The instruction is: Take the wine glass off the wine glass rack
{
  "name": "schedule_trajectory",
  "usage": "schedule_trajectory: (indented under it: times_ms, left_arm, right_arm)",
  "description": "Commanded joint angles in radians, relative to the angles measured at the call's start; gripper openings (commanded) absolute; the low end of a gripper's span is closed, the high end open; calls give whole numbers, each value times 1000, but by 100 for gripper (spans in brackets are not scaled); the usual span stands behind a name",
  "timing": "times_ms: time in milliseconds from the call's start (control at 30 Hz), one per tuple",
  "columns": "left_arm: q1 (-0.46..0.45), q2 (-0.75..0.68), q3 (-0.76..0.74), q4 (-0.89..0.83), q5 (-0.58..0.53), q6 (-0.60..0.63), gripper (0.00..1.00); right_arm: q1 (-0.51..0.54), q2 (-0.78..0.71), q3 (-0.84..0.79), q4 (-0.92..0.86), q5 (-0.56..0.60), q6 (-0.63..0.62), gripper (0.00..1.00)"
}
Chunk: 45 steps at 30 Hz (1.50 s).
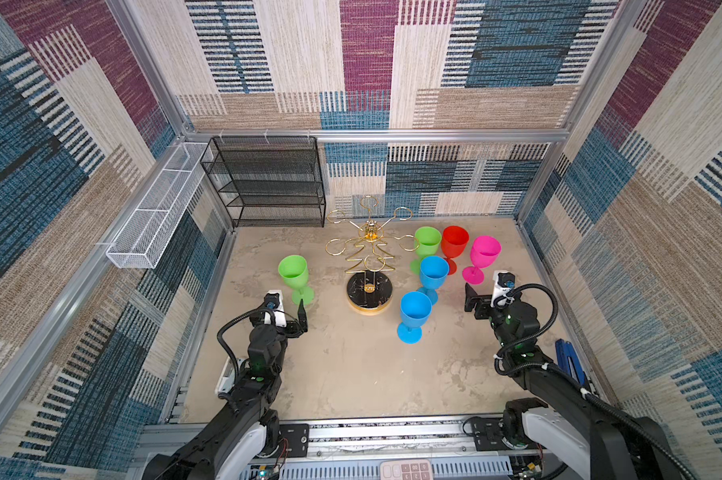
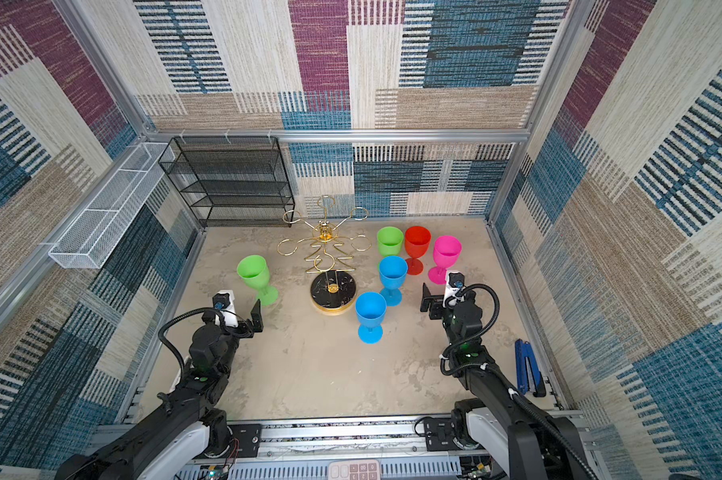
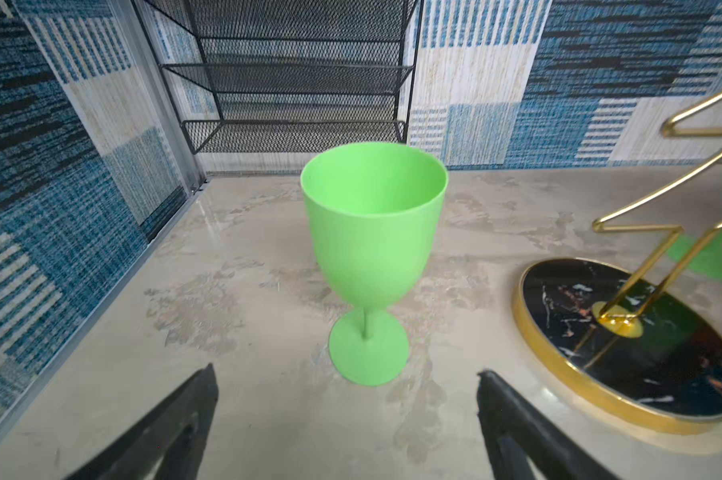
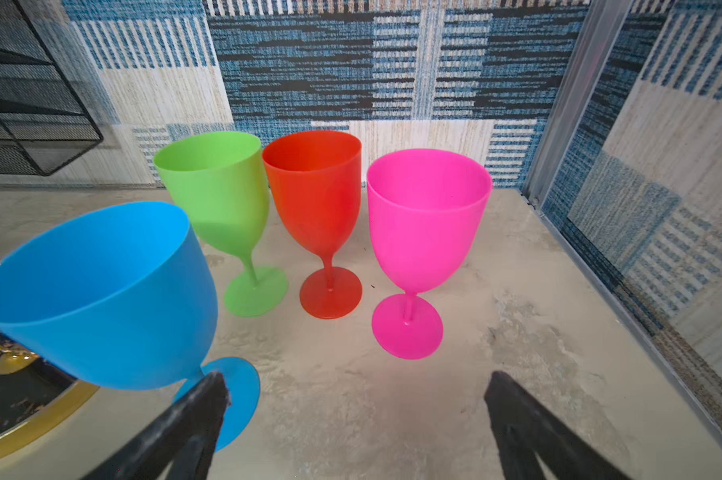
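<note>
the rack [image 1: 361, 291] stands bare, the green glass [image 3: 372, 232] stands free before the open left gripper [image 3: 346, 386], the right gripper [image 4: 357, 377] gapes empty too, so only a clear retreat seems left.

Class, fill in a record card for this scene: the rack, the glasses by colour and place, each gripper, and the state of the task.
rack: wine glass rack stands mid-table, all six rings empty
left of rack: lone green glass, upright on the table
right of rack: second green glass, red glass, pink glass, rear blue glass, front blue glass, all upright
left gripper: open, empty, facing the lone green glass without touching
right gripper: open, empty, near the pink glass
task state: no glass hangs on the rack
</note>
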Motion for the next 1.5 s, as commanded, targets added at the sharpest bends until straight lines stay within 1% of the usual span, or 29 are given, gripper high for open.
schedule_trajectory:
  times_ms: [0,133,267,367,500,600,733,833,1133,1300,1467]
  left_arm:
    - [0,59,-55,261,-61,92,99]
    - [2,167,-80,368,-61,155,99]
    - [8,284,-97,521,-48,151,99]
    - [11,343,-96,588,-36,148,99]
    - [30,375,-74,585,-19,143,99]
    - [56,416,-54,596,17,116,99]
    - [65,530,-46,701,31,107,99]
    - [68,586,-14,702,48,108,99]
    - [88,697,39,702,51,93,99]
    - [89,710,56,702,42,93,99]
    - [88,714,61,701,25,90,99]
  right_arm:
    - [-6,61,-44,276,35,-41,99]
    - [-13,155,-82,433,11,-64,99]
    - [-32,210,-110,541,-23,-71,99]
    - [-38,242,-116,583,-36,-68,99]
    - [-44,255,-129,622,-32,-67,99]
    - [-50,269,-127,637,-46,-67,99]
    - [-50,272,-125,639,-59,-67,99]
    - [-51,266,-131,643,-63,-67,99]
    - [-52,290,-117,651,-86,-67,99]
    - [-52,298,-120,662,-89,-69,99]
    - [-53,353,-118,715,-94,-83,99]
